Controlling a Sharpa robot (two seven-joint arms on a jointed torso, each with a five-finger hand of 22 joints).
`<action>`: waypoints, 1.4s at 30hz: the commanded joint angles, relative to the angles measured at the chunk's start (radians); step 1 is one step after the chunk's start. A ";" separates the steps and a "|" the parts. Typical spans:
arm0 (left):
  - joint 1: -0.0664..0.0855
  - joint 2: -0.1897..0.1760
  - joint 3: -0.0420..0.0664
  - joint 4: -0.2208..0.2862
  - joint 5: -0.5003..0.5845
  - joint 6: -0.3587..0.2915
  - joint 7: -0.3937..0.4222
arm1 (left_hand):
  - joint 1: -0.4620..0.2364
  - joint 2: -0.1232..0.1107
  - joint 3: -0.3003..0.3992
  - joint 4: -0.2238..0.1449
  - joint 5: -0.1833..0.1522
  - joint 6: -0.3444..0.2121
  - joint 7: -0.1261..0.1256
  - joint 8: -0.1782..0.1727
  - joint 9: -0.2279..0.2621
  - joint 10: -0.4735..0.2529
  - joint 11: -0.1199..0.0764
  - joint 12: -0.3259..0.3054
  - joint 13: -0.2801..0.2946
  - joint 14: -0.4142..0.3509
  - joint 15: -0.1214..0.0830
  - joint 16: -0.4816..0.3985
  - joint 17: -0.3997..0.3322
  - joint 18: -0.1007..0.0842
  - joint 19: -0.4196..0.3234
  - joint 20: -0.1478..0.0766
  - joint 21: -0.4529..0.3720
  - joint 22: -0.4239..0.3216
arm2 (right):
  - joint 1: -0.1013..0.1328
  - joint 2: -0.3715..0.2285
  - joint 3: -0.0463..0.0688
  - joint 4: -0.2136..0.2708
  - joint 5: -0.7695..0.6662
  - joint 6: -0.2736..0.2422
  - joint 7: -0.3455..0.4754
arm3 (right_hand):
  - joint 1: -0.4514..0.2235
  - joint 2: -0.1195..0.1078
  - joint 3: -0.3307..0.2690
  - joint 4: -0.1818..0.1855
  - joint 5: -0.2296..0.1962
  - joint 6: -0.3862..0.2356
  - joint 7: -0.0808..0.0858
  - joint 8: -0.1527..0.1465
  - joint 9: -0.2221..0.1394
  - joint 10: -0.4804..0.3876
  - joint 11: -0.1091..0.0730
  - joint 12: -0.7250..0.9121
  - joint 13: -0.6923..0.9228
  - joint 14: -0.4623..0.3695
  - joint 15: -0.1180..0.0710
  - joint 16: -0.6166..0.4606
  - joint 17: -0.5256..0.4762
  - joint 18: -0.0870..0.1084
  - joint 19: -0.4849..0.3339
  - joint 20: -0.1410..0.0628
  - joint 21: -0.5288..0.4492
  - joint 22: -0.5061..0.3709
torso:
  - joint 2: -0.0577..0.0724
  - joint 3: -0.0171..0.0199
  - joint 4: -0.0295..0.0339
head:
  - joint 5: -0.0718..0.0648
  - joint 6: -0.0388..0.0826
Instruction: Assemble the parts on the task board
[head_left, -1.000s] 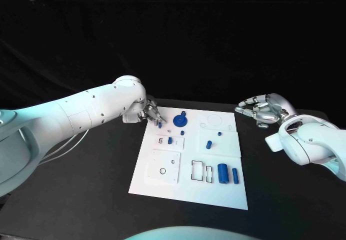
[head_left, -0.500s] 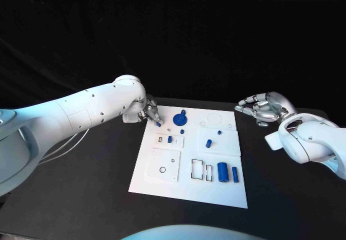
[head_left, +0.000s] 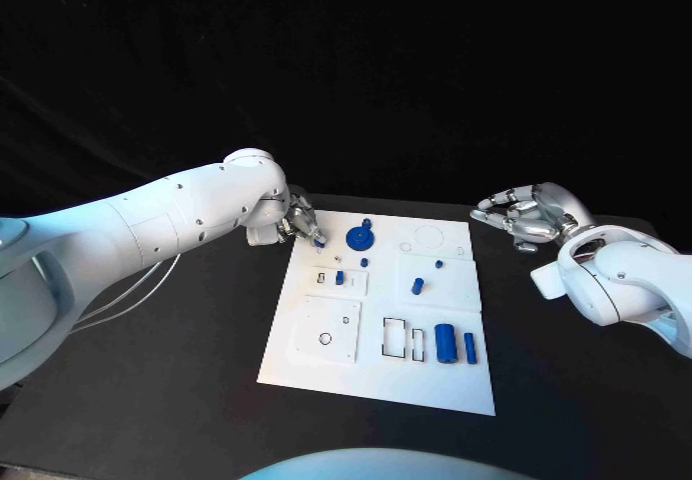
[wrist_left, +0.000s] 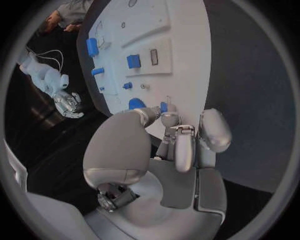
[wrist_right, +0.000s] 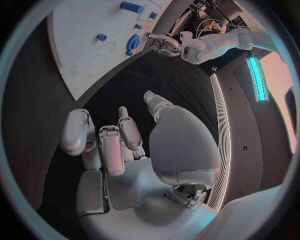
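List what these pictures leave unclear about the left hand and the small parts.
- Head view: the left hand sits at the board's far left corner; its own fingers hide any grip.
- Left wrist view: a small blue piece shows at the fingertips; pinched or merely touched, unclear.
- Head view: the tiniest board parts are too small to identify.

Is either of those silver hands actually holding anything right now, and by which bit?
The left hand pinches a small blue part between its fingertips; which end it grips cannot be told. The right hand holds nothing, its fingers curled in.

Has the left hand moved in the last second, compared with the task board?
Yes, slightly. The left hand has barely shifted and is still at the task board's far left corner.
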 joint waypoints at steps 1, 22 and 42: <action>0.000 -0.013 0.000 0.022 0.066 -0.032 0.012 | -0.008 -0.009 0.126 -0.113 0.003 -0.011 0.000 0.061 0.044 -0.001 0.003 -0.003 0.001 0.086 0.000 -0.004 0.197 -0.004 -0.003 0.000 -0.003 0.000 | -0.001 0.000 0.000 0.000 -0.005 0.007 0.005 | -0.001 0.008 -0.002 0.003 0.005 0.000 -0.004 0.006 -0.001 -0.001 -0.001 -0.003 0.001 0.052 -0.005 -0.004 0.042 0.018 -0.001 -0.003 -0.005 -0.001 | -0.002 0.0008 0.0014 | 0.001 0.000; -0.024 -0.189 -0.002 0.315 0.132 -0.186 0.024 | -0.073 -0.049 0.236 -0.156 0.006 0.007 -0.013 0.109 0.058 0.064 -0.010 0.047 0.069 0.084 -0.012 -0.009 0.184 -0.009 0.012 -0.009 0.019 0.034 | -0.001 -0.007 0.000 0.000 -0.011 0.005 0.005 | -0.001 0.008 -0.003 0.004 0.007 0.000 -0.004 0.006 -0.001 -0.001 -0.001 -0.002 0.001 0.052 -0.005 -0.004 0.042 0.018 0.000 -0.003 -0.004 0.000 | -0.009 0.0008 0.0052 | 0.004 -0.006; -0.065 -0.208 -0.013 0.371 -0.018 -0.163 0.016 | -0.102 -0.059 0.253 -0.163 0.006 0.025 -0.024 0.127 0.059 0.094 -0.019 0.071 0.104 0.086 -0.019 -0.007 0.187 -0.011 0.015 -0.015 0.025 0.043 | -0.001 -0.006 -0.001 -0.001 -0.013 0.006 0.005 | -0.001 0.008 -0.003 0.004 0.007 0.000 -0.004 0.006 -0.001 -0.001 -0.001 -0.002 0.001 0.052 -0.005 -0.004 0.042 0.018 0.000 -0.003 -0.004 0.000 | -0.005 0.0010 0.0029 | 0.001 -0.021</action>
